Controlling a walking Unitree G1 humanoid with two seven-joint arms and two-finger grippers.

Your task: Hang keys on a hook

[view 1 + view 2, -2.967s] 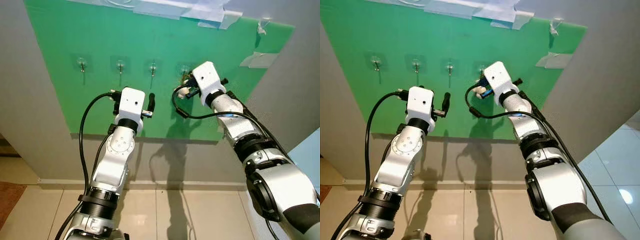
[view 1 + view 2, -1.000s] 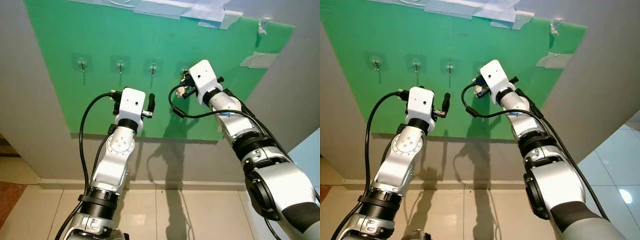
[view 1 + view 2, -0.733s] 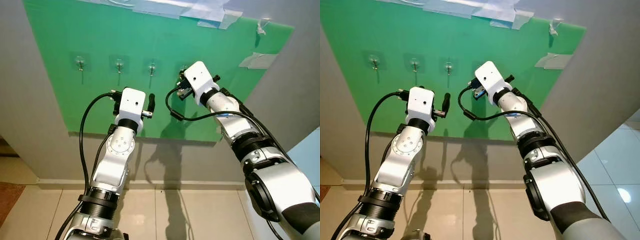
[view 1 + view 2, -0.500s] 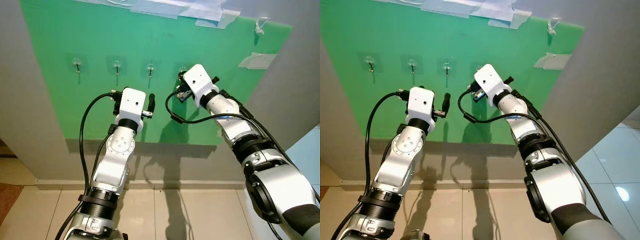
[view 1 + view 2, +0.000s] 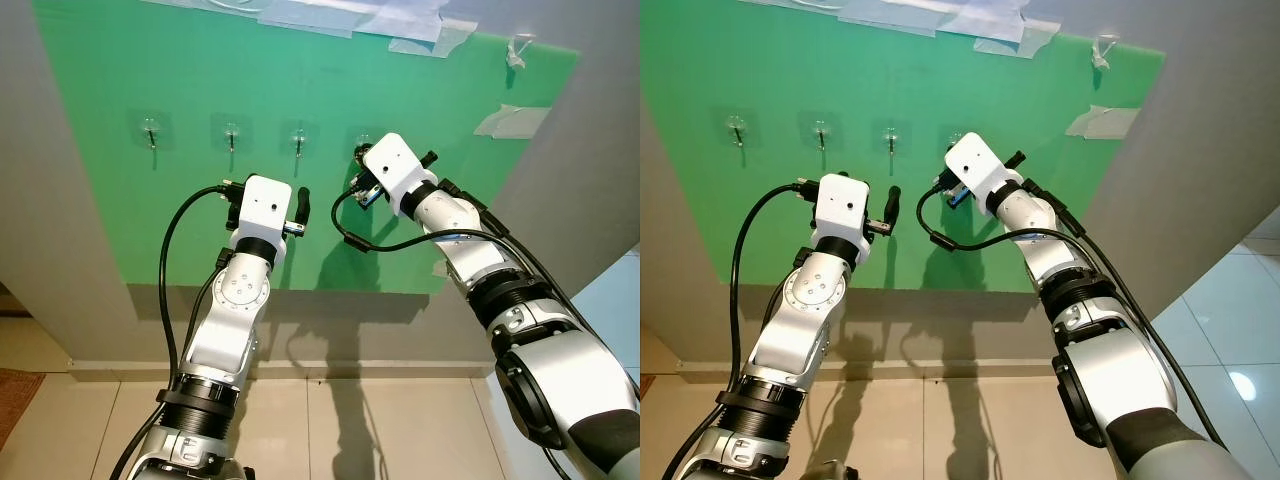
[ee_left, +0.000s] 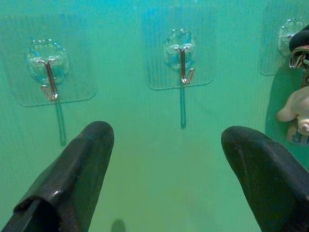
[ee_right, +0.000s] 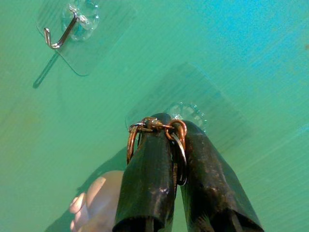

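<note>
A green board [image 5: 200, 80] on the wall carries a row of clear stick-on hooks. My right gripper [image 7: 171, 124] is shut on the keys' ring [image 7: 132, 140], held right against the rightmost hook [image 5: 360, 147], whose clear base [image 7: 192, 111] peeks out behind the fingertips. A pale figurine charm [image 7: 94, 198] dangles below the ring. I cannot tell if the ring is over the hook's prong. My left gripper [image 6: 166, 133] is open and holds nothing, close to the board below the two middle hooks [image 6: 182, 62], beside the charm [image 6: 295, 113].
Tape strips [image 5: 400, 20] hold the board's top edge. Grey wall [image 5: 590, 180] flanks the board on both sides, with tiled floor [image 5: 350, 420] below. A black cable [image 5: 345, 225] loops under my right wrist. The leftmost hook [image 5: 150, 130] is bare.
My right gripper with the keys has slid slightly left and down at the rightmost hook. The head view has tilted a little. The left arm stays put.
</note>
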